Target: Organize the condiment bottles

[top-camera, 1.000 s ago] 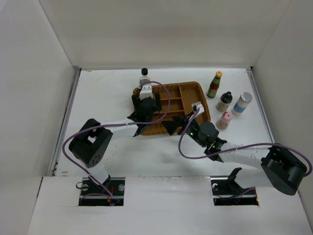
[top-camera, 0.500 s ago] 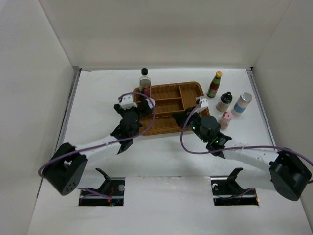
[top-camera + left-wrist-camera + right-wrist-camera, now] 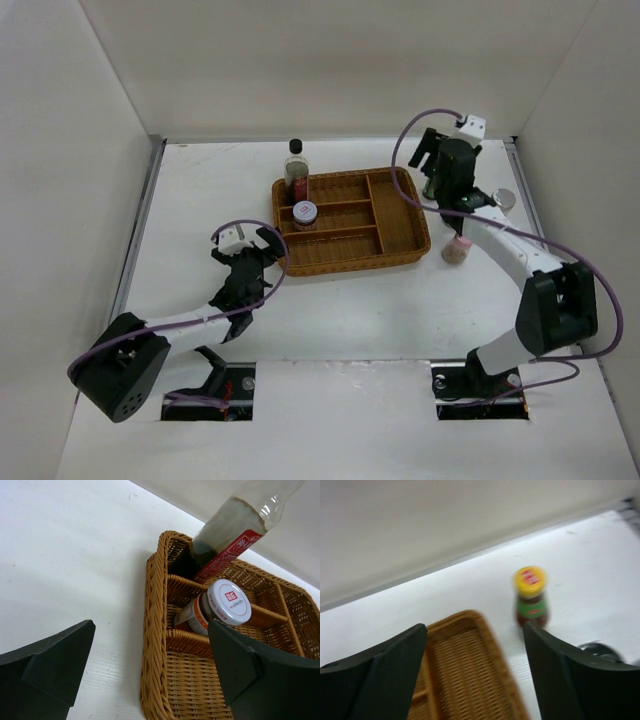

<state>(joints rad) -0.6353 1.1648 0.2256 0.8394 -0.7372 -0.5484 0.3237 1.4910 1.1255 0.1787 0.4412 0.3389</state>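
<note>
The tall clear black-capped bottle stands in the wicker tray's back left compartment, with the short pink-lidded jar just in front of it. Both show in the left wrist view, the bottle leaning and the jar below it. My left gripper is open and empty near the tray's left corner. My right gripper is open and empty over the tray's back right corner. The green yellow-capped bottle stands just ahead of it. The pink-capped shaker and silver-capped bottle stand right of the tray.
The right arm covers the green bottle and the black-capped spice shaker in the top view; a dark blurred cap shows at the right wrist view's lower right. White walls close in the table on three sides. The tray's right compartments hold nothing.
My left gripper has drawn back from the tray toward the near left, leaving the pink-lidded jar in it. My right arm has swung from the tray's front to its back right corner.
</note>
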